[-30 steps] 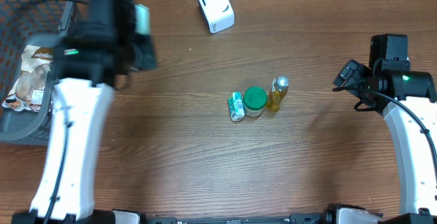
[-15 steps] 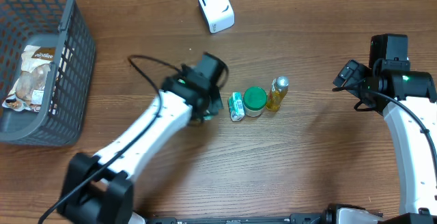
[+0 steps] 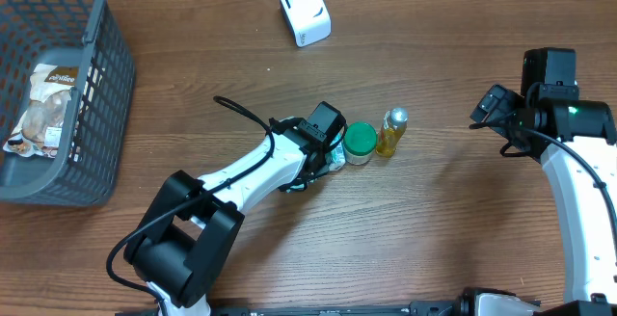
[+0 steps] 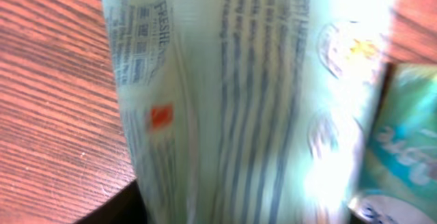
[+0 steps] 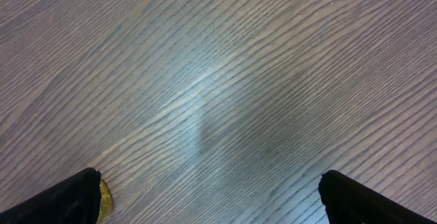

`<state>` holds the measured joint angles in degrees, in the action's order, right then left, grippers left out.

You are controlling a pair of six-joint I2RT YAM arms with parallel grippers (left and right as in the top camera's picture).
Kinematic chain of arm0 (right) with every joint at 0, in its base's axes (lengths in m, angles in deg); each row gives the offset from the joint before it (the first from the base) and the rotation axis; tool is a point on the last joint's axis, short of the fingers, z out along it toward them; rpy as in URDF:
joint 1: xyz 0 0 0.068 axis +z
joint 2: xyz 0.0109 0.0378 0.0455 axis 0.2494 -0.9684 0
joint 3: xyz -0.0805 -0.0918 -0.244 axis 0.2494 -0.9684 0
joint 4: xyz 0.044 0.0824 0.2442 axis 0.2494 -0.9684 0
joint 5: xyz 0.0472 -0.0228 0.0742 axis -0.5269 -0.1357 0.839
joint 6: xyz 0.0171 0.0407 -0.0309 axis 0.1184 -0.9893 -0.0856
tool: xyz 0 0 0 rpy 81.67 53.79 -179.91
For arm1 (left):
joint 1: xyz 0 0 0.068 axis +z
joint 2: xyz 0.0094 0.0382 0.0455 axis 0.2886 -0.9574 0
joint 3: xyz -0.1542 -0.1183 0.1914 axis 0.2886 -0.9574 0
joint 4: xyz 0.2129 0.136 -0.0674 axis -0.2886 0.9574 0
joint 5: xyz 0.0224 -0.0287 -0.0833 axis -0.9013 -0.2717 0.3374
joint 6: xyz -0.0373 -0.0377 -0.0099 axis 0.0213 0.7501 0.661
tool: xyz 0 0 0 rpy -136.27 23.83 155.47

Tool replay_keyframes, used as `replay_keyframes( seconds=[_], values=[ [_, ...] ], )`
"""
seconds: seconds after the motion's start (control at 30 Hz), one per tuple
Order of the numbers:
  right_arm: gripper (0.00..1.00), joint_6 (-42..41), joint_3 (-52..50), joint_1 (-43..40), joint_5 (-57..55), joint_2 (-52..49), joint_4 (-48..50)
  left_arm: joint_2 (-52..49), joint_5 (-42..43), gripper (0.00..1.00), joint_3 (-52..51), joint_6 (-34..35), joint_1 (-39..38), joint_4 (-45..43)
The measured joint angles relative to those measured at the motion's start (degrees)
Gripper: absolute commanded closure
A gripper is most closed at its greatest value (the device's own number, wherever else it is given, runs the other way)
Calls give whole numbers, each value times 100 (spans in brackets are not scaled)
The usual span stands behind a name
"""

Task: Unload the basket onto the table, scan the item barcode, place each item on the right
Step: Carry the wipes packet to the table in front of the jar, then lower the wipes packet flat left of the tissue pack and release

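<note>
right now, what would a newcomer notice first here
The left gripper reaches to the middle of the table, over a pale green packet that fills the left wrist view, next to a green-lidded jar and a yellow bottle. A white scanner stands at the far edge, a grey basket with a snack bag at left.

A pale green plastic packet [image 4: 246,101] fills most of the frame, very close and blurred. Lines of dark print run down its face, too soft to read except "FRESH" near its upper left. A small orange square [image 4: 162,117] sits on its left part. A teal printed wrapper [image 4: 399,142] lies against its right edge. The reddish-brown wood-grain bench [image 4: 54,101] shows at left and top right. A dark shape [image 4: 113,210] cuts the lower left edge.
</note>
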<state>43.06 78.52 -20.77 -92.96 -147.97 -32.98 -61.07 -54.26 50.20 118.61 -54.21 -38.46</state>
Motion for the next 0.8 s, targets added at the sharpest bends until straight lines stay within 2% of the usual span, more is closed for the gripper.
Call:
replay_keyframes(
  seconds=[0.17, 0.27, 0.3, 0.33, 0.37, 0.47, 0.8],
  values=[
    [0, 0, 0, 0, -2, 0, 2, -20, -22, 18, 72, -463, 7, 249],
    [0, 2, 0, -2, 0, 0, 2, -7, -24, 14, 382, -791, 72, 721],
    [0, 0, 0, -2, -2, 0, 0, 9, -37, 16, 503, -874, 101, 839],
    [0, 0, 0, 0, 0, 0, 0, 17, -42, 24, 649, -966, 122, 999],
    [0, 0, 0, 0, 0, 0, 0, 37, -44, 39, 758, -1027, 142, 1078],
    [0, -4, 0, 0, -2, 0, 2, 120, -39, 51, 1086, -1257, 170, 1292],
    [0, 0, 0, -2, 0, 0, -2, 138, 264, 59, 1003, -1377, 168, 1331]
  ],
)
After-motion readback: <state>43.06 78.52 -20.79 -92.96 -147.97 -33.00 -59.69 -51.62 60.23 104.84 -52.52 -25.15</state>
